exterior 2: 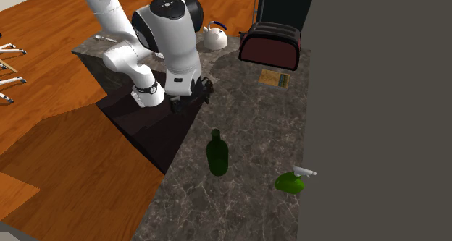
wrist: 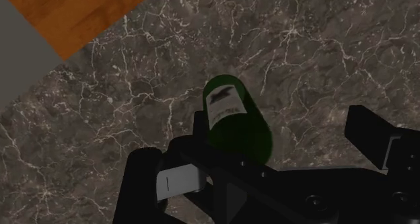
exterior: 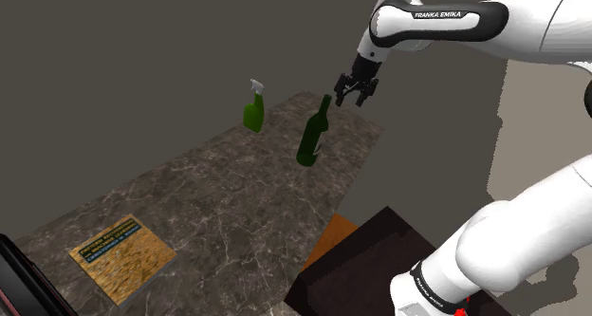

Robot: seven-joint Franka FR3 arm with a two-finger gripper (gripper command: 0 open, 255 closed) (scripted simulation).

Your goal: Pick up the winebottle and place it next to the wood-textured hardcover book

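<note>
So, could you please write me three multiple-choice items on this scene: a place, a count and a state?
1. The flat wood-textured hardcover book lies: A) beside the dark red toaster B) on the floor C) under the stand.
2. Green bottles standing on the dark marbled counter: A) one B) two C) three.
3. Above the dark green wine bottle, the black fingers are: A) shut on its neck B) apart, clear of it C) shut on its base.
Key: 1 A, the toaster is right beside it; 2 B, wine bottle plus white-triggered green spray bottle; 3 B, gaps show on either side.
</note>
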